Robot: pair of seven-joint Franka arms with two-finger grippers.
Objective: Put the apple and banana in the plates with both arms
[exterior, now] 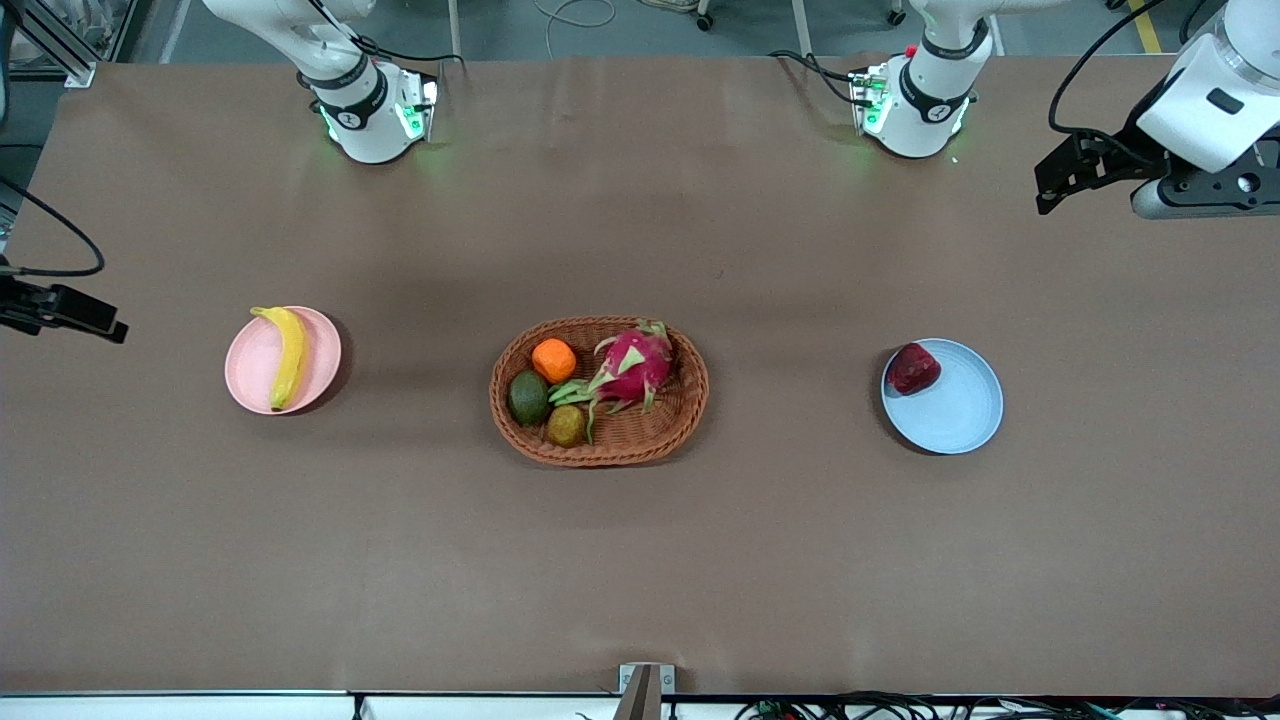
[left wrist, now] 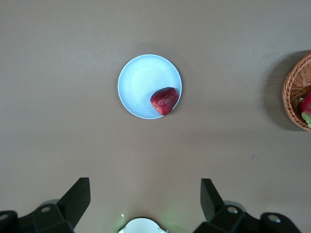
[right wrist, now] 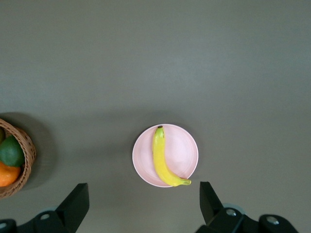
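Note:
The yellow banana (exterior: 288, 355) lies in the pale pink plate (exterior: 255, 365), toward the right arm's end of the table. It also shows in the right wrist view (right wrist: 162, 160) on the pink plate (right wrist: 182, 148). The dark red apple (exterior: 912, 368) sits at the rim of the light blue plate (exterior: 955, 405), toward the left arm's end, and shows in the left wrist view (left wrist: 164, 100) on the blue plate (left wrist: 141, 82). My left gripper (left wrist: 146, 180) is open and empty, high over the table. My right gripper (right wrist: 143, 184) is open and empty, also high up.
A brown wicker basket (exterior: 690, 420) stands mid-table between the plates. It holds an orange (exterior: 553, 360), an avocado (exterior: 528, 397), a pink dragon fruit (exterior: 635, 365) and a brownish fruit (exterior: 566, 425). The arm bases (exterior: 375, 110) (exterior: 915, 105) stand along the table's edge farthest from the front camera.

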